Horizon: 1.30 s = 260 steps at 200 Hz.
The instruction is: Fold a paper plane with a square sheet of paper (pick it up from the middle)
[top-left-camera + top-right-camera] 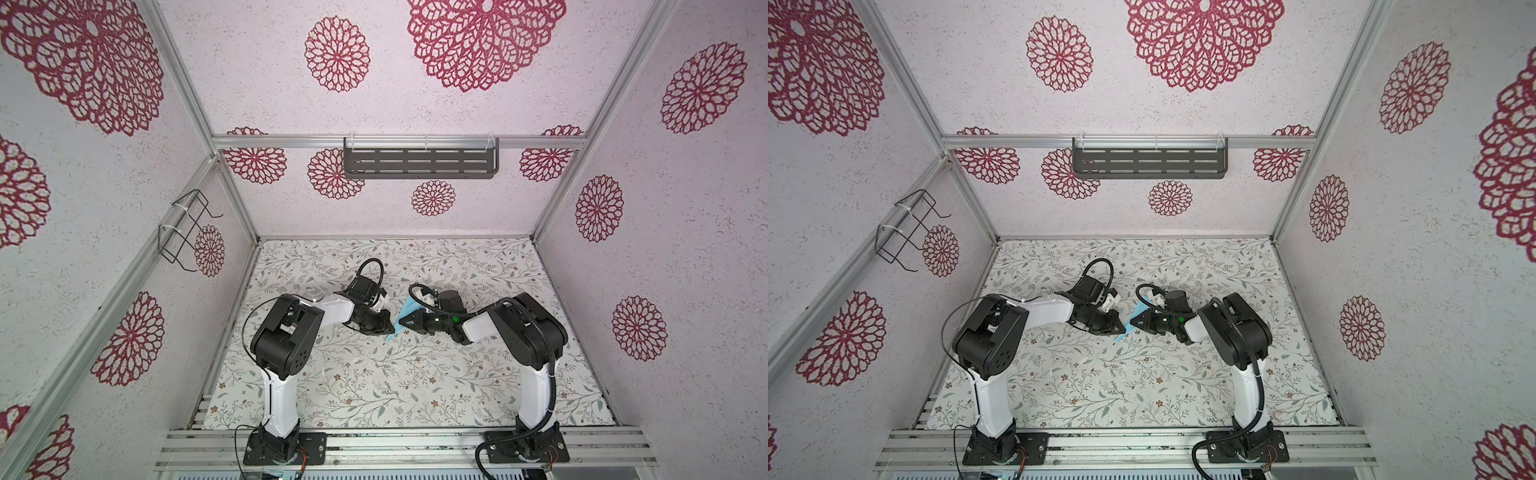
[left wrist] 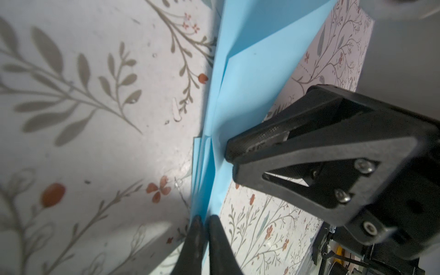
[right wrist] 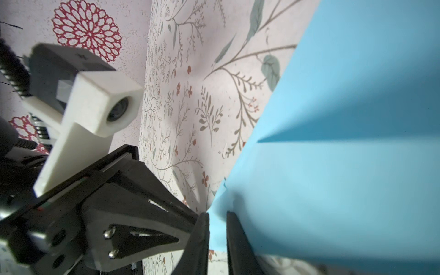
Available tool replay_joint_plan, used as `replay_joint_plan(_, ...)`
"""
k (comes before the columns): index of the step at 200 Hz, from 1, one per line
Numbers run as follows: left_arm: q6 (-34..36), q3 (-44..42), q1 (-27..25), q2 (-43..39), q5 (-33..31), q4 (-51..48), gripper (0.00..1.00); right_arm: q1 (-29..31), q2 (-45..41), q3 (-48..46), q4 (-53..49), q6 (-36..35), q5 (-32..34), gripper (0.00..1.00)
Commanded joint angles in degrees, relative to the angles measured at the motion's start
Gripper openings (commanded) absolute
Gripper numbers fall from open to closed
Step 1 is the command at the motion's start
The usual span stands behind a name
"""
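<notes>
The square sheet of paper shows as a light-blue, layered, narrow pointed paper plane (image 1: 409,309) (image 1: 1139,311), held just above the middle of the floral table between both arms. My left gripper (image 1: 390,329) (image 1: 1121,328) (image 2: 206,217) is shut on its lower edge, with the blue layers (image 2: 250,83) pinched between the fingertips. My right gripper (image 1: 402,322) (image 1: 1133,323) (image 3: 217,214) faces it tip to tip and is part open around a flap of the same paper (image 3: 345,166). The left wrist view shows the right gripper's fingers (image 2: 238,147) pressed onto the flap.
The floral table mat (image 1: 374,386) lies under both arms. A dark slotted shelf (image 1: 419,160) hangs on the back wall and a wire rack (image 1: 187,228) on the left wall. The left arm's white wrist camera (image 3: 114,107) sits close to the right gripper.
</notes>
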Motion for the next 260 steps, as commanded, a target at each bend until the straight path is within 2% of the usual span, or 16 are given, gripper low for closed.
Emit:
replay_joint_plan(1, 0.9, -1.6, 0.0, -0.4, -3.9, -6.2, 0.11, -0.5, 0.8, -0.5, -7.5, -1.6, 5.0, 0.20)
replay_joint_plan(29, 2.3, -1.4, -0.4, -0.7, -5.3, -8.7, 0.15, -0.5, 1.0, -0.5, -7.8, -1.4, 5.0, 0.19)
replay_joint_plan(56, 2.0, 0.4, -0.6, -5.4, -4.4, -8.7, 0.16, -0.4, 0.9, -0.4, -7.7, -1.2, 4.6, 0.19)
replay_joint_plan(108, -4.4, 0.4, -1.3, -9.4, -7.2, -1.5, 0.18, -0.5, 1.0, 0.0, -7.9, -1.2, 4.5, 0.19)
replay_joint_plan(134, -7.3, 0.7, -4.2, -8.1, -9.5, 2.4, 0.16, -0.4, 1.4, 0.2, -8.1, -1.1, 4.5, 0.19)
replay_joint_plan(168, -8.2, 2.9, -5.7, -5.1, -13.3, 2.0, 0.11, -0.5, 1.6, 0.2, -8.1, -0.9, 4.4, 0.19)
replay_joint_plan(237, -7.1, 4.7, -6.7, -2.2, -15.7, -2.7, 0.10, -0.4, 1.9, 0.0, -8.1, -0.8, 4.6, 0.18)
replay_joint_plan(260, -6.1, 5.4, -7.6, -1.9, -18.2, -5.1, 0.10, -0.5, 2.0, 0.0, -8.0, -0.8, 4.6, 0.18)
